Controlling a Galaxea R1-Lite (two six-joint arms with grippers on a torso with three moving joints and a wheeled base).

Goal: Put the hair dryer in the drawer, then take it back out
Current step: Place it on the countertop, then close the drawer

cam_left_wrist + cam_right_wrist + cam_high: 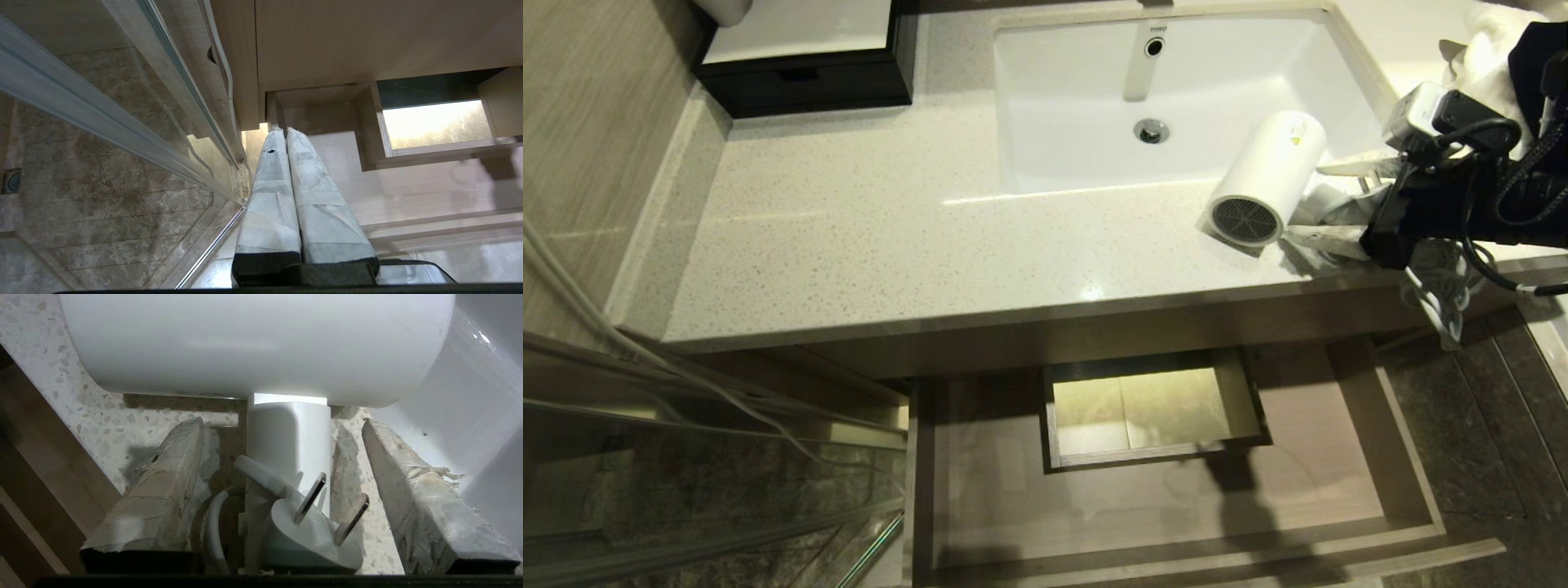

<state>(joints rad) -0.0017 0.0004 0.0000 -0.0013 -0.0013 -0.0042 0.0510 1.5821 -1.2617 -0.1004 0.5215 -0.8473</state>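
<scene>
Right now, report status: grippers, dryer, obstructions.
Right gripper open, fingers astride handle of white cylindrical hair dryer on counter by sink. Left gripper shut, parked. Light-wood drawer open; nothing blocking.

The head camera looks steeply down from above onto the countertop (pixel 866 245), the sink (pixel 1176 98) and the pulled-out drawer (pixel 1160 490) below it. The right wrist camera sits just behind the right gripper (pixel 282 465) and looks along its spread fingers, very close to the hair dryer (pixel 253 343), whose barrel fills the view just beyond the fingertips; the head view shares this dryer (pixel 1262 184) and the counter edge. The left wrist camera looks along the left gripper (pixel 286 134), low beside a glass panel (pixel 102 122), toward the drawer's boxed cut-out (pixel 437 126) well beyond the fingertips, also visible from the head (pixel 1147 408).
</scene>
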